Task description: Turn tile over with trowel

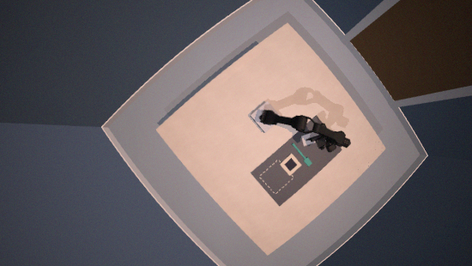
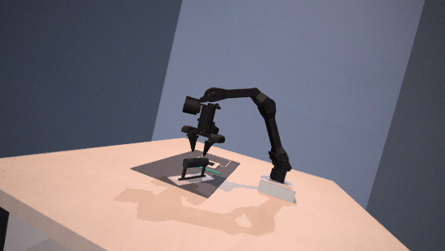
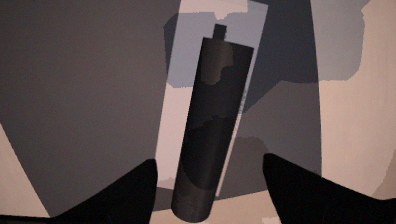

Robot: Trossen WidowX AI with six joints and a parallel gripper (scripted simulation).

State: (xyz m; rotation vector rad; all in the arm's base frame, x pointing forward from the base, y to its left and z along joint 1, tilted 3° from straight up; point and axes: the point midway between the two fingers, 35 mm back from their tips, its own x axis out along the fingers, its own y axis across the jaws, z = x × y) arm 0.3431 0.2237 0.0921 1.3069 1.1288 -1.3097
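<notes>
The trowel point(image 1: 307, 139) point(image 2: 195, 163) point(image 3: 220, 100) has a pale flat plate and a raised black bar handle. It stands flat at the mat's end nearer the arm. My gripper point(image 2: 199, 153) point(image 3: 210, 164) is open and empty, above the handle; in the wrist view the handle runs slightly slanted between the fingers. The cream tile point(image 1: 291, 165) point(image 2: 211, 165) lies flat on the mat with its dark square mark up. It is at the edge of the dashed outline point(image 1: 275, 193), mostly outside it. The top view hides the fingertips behind the arm.
A green spatula-like tool point(image 1: 307, 161) point(image 2: 214, 172) lies on the grey mat point(image 1: 280, 199) point(image 2: 150, 166) between the trowel and the tile. The arm's pale base point(image 2: 277, 189) stands on the table beside the mat.
</notes>
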